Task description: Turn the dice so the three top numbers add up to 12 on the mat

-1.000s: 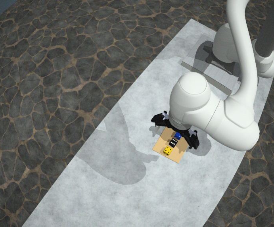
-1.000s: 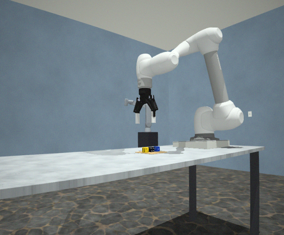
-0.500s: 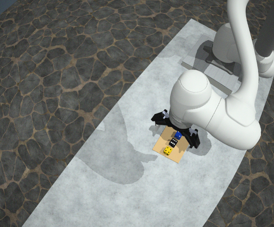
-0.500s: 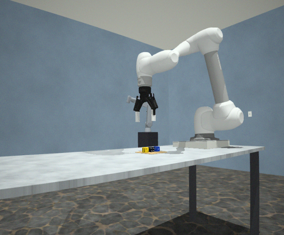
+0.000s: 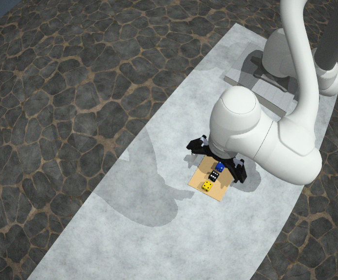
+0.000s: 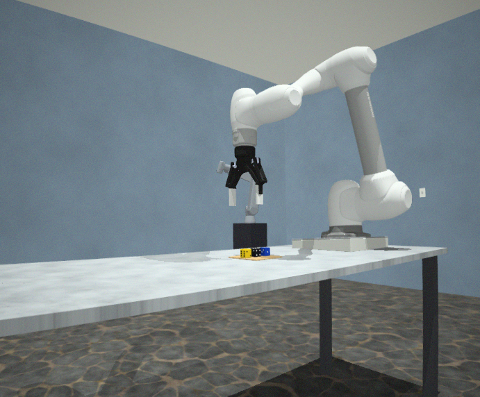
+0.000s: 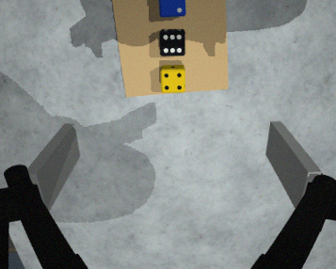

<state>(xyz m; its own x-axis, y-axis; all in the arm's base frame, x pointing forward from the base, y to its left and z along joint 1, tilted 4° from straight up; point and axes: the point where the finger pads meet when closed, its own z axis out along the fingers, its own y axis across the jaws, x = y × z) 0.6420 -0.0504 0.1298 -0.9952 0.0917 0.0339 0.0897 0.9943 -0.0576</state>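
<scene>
Three dice lie flat in a row on the tan mat [image 5: 220,190] [image 6: 271,257] [image 7: 139,24]. The blue die [image 5: 219,166] [image 6: 265,251] [image 7: 171,4] shows two pips on top. The black die [image 5: 213,175] [image 6: 255,252] [image 7: 172,42] shows six. The yellow die [image 5: 206,185] [image 6: 245,252] [image 7: 174,78] shows four. All three stand inside the mat's edges. My gripper [image 5: 215,162] [image 6: 245,198] [image 7: 171,139] is open wide and empty. It hangs high above the mat, pointing straight down.
The mat lies on a long pale table [image 5: 163,225] [image 6: 103,277]. The robot's base plate [image 5: 259,87] [image 6: 338,243] sits on the table beyond the mat. A black box [image 6: 249,235] with a small white fixture stands behind the mat.
</scene>
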